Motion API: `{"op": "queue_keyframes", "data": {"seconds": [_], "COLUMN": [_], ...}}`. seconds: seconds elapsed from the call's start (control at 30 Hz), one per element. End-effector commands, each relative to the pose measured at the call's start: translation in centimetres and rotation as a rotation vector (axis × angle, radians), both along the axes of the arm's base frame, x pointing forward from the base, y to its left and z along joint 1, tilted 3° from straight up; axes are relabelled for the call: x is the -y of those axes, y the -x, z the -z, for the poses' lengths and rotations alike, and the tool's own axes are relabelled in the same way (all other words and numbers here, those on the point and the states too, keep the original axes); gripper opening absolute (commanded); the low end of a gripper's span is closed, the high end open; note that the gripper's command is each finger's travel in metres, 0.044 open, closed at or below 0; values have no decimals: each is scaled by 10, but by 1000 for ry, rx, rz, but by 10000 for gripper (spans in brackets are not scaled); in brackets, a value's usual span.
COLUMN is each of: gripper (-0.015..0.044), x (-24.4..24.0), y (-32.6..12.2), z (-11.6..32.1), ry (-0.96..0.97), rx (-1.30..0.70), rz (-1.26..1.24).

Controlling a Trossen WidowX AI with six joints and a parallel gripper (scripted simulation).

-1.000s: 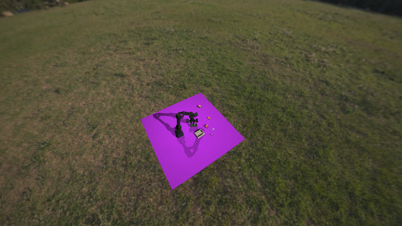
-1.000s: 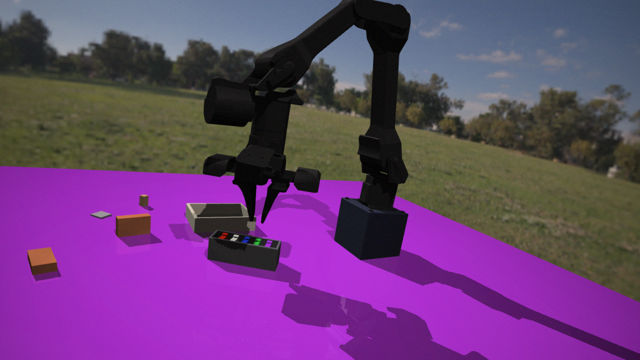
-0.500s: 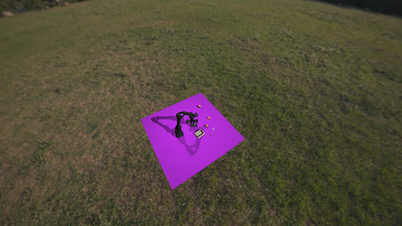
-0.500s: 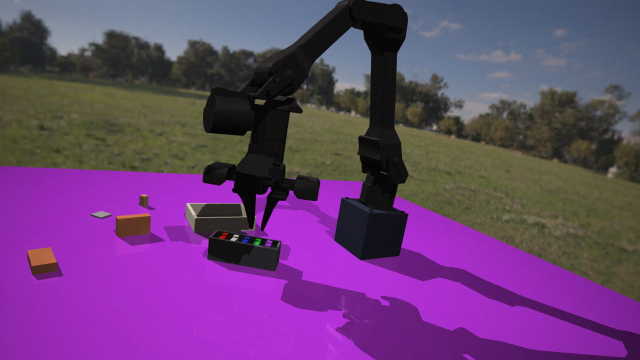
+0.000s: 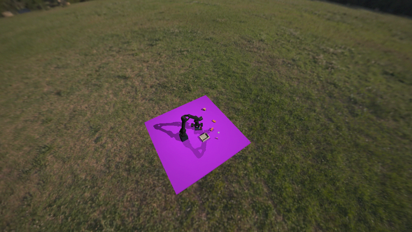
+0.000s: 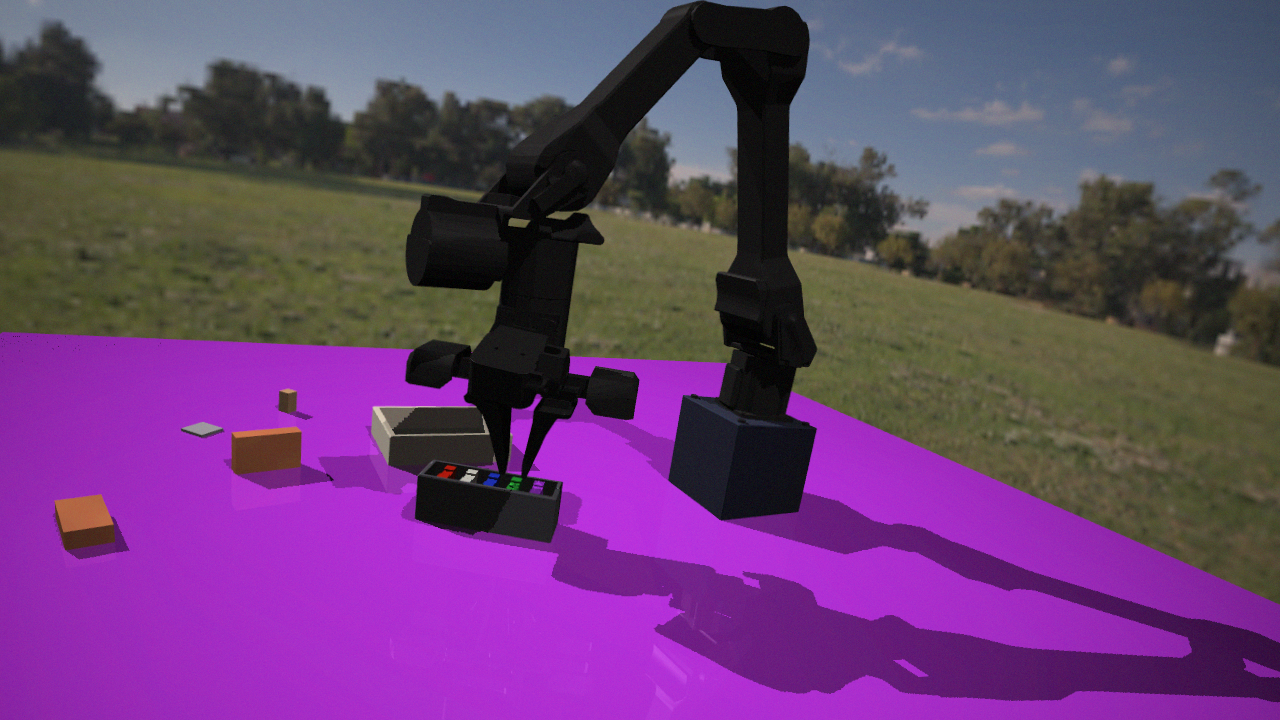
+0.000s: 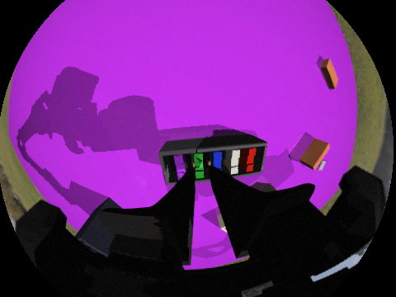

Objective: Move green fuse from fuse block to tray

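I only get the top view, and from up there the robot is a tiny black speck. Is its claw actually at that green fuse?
Observer: Yes. In the exterior view the gripper points straight down, with its tips at the green fuse, one on either side.
Operator: Has it pinched it?
Observer: No. The wrist view shows a gap between the fingers, and the fuse sits in the fuse block, not yet lifted.
Operator: Are any neighbours close by?
Observer: Yes, a blue fuse and a purple fuse flank it in the row.
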State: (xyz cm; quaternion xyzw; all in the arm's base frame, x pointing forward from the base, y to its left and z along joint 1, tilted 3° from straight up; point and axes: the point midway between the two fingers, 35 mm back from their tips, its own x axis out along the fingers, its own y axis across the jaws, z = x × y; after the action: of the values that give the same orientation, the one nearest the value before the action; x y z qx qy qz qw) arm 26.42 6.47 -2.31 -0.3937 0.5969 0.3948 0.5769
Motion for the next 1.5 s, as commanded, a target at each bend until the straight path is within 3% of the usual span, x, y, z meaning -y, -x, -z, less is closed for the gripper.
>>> {"op": "queue_keyframes", "data": {"seconds": [0.0, 0.97, 1.33, 1.47], "gripper": [74, 74, 1, 0], "x": [-1, -1, 0, 0], "y": [1, 2, 2, 2], "z": [3, 13, 13, 12], "ry": [-5, -5, 1, 1], "rx": [-2, -2, -3, -3], "rz": [3, 3, 1, 1]}}
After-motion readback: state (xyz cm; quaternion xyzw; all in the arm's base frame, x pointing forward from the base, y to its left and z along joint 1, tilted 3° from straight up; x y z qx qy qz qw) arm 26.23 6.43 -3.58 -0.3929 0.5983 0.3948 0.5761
